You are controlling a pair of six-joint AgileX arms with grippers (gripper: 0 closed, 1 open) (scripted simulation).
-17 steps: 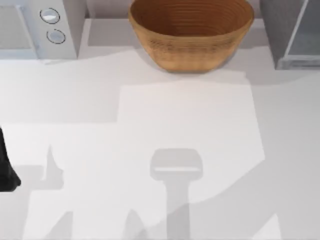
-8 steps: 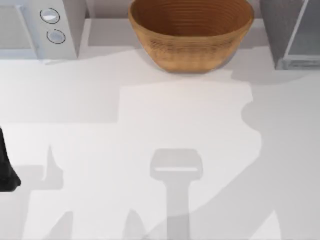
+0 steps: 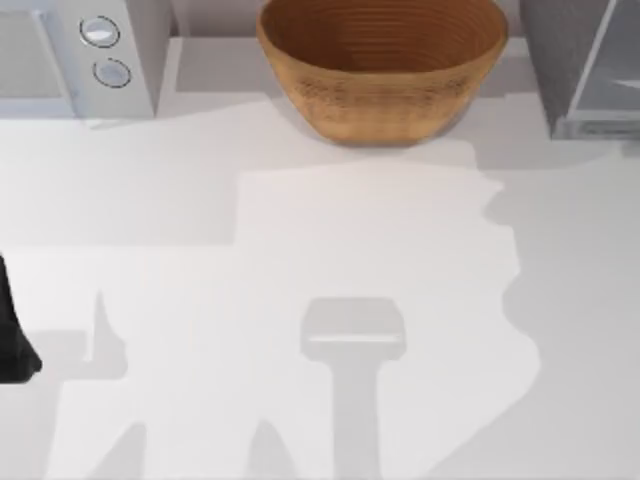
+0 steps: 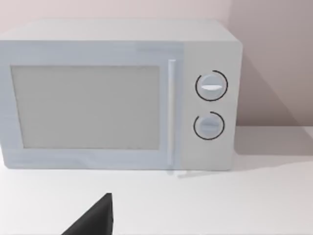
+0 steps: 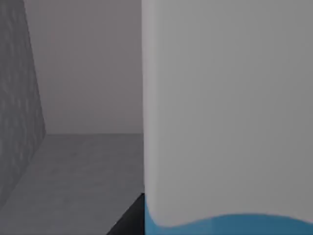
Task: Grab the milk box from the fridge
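Top view: wicker bowl [image 3: 382, 65] at the tabletop's [image 3: 300, 250] back, fridge [image 3: 580, 65] back right, my left arm [image 3: 12, 335] parked at the left edge.

Left wrist: facing the microwave [image 4: 117, 95], 2 knobs; end effector state, can't tell.

Right wrist: milk box [image 5: 227, 112] right up close inside the fridge; grip state, can't tell.

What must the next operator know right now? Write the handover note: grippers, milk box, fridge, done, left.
Left gripper: parked at the table's left edge, facing the microwave; open or shut unclear.
Right gripper: inside the fridge, right up against the milk box; grip unclear.
Milk box: inside the fridge, not yet out.
Done: reach into the fridge.
Left: confirm the grip, then draw the milk box out, probably clear of the wicker bowl.
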